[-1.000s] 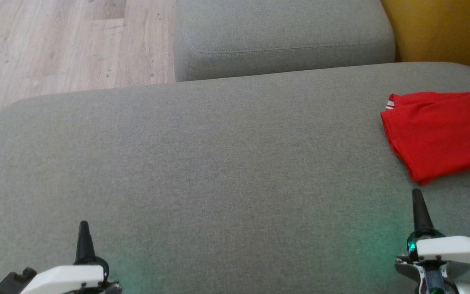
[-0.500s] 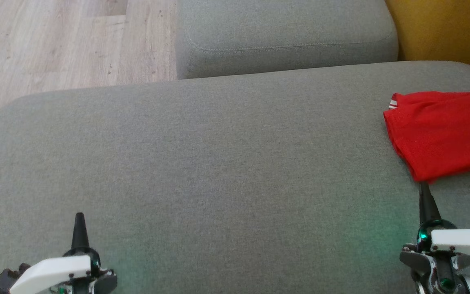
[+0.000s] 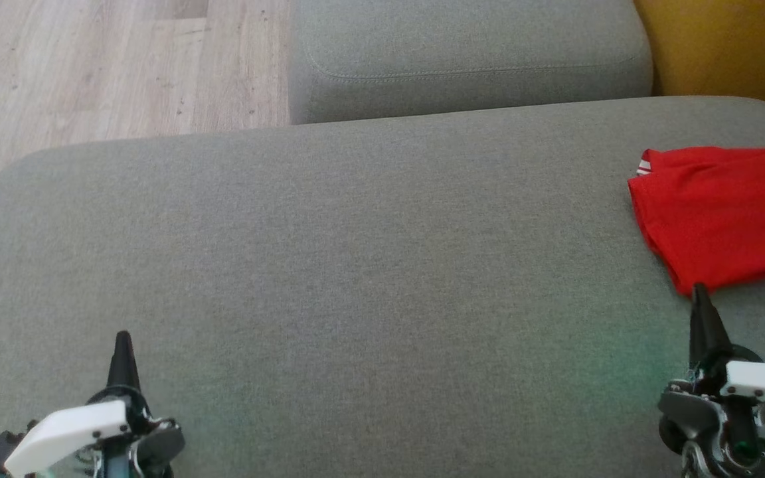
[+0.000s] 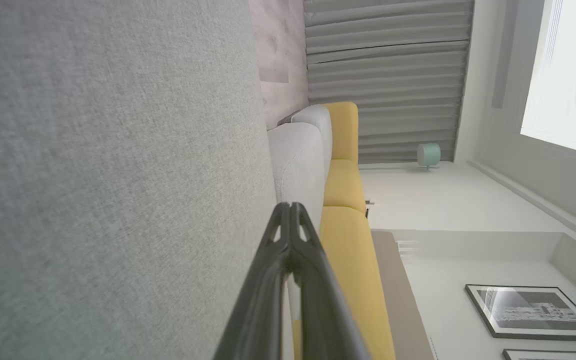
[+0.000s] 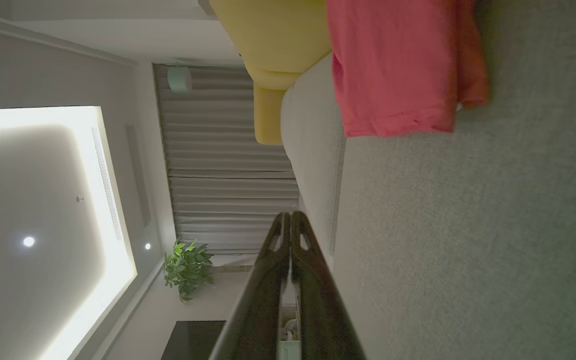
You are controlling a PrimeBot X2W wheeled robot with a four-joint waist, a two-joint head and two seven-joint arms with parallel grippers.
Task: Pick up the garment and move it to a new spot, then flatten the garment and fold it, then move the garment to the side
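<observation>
Though near right gripper (image 3: 700, 293), red garment (image 3: 721, 212) apparently untouched on grey cushion (image 3: 356, 265).

The left end effector (image 3: 122, 341) and right end effector (image 3: 700, 295) each have long, black, tapering fingers (image 4: 264, 290) on a round dark hub, under a white cover (image 3: 67, 428) with small dark screws.

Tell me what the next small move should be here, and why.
Probably draw the right end effector back a little, clear of the garment. The garment already looks folded and lies at the right side of the cushion. That end effector is shut and empty, with its tip by the garment's near corner, so nudging forward could ruffle the fold.
</observation>
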